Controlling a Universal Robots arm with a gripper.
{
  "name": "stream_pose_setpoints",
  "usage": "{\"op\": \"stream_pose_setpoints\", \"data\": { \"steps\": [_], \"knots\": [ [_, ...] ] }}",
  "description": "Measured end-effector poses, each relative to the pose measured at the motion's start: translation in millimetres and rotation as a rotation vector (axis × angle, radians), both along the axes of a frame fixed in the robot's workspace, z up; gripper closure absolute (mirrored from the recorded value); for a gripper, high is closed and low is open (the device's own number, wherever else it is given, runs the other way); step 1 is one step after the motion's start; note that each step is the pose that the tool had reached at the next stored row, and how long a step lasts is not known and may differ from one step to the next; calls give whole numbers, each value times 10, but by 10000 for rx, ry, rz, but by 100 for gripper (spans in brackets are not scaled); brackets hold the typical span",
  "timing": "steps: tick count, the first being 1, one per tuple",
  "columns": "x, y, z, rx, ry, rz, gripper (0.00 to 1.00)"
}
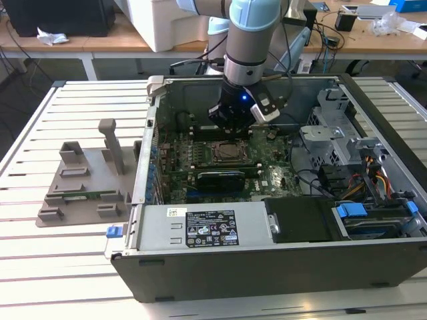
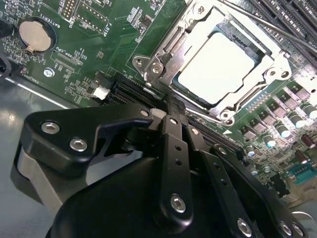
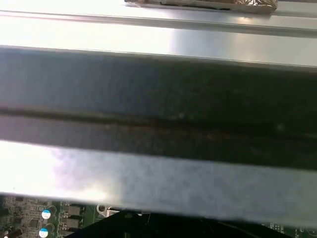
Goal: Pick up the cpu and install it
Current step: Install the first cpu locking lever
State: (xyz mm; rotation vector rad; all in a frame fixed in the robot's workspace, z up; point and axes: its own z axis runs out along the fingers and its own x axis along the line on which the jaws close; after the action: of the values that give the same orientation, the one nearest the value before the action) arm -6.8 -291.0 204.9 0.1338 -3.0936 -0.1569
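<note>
Silver cpu [image 2: 214, 69] lies inside its socket frame [image 2: 163, 59]; the hand [image 2: 171, 106] hovers just beside, fingers together, empty.

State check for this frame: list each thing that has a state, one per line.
cpu: seated flat in the motherboard socket, silver top up.
socket frame: lying around the cpu.
gripper: above the board beside the socket, holding nothing; fingers together.
computer case: on its side, side panel off, motherboard exposed.
grey plastic tray: outside the case, on the exterior view's left.
</note>
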Motion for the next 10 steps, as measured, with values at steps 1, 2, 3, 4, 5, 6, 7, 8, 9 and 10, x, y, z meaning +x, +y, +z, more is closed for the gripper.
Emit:
{"op": "stream_pose_setpoints", "data": {
  "steps": [1,2,3,4,5,6,7,8,9,10],
  "knots": [
    [0,-7,1,-17,3,2,89],
    [0,-19,1,-31,3,0,89],
    [0,-27,-3,-53,1,-1,89],
    [0,-27,-8,-78,3,0,89],
    [0,-28,-12,-103,5,1,89],
    [0,-28,-16,-131,6,1,89],
    [1,-28,-21,-164,9,1,89],
    [3,-27,-24,-187,10,0,89],
    [7,-28,-25,-191,12,-2,89],
    [13,-26,-26,-194,13,-3,89]
  ]
}}
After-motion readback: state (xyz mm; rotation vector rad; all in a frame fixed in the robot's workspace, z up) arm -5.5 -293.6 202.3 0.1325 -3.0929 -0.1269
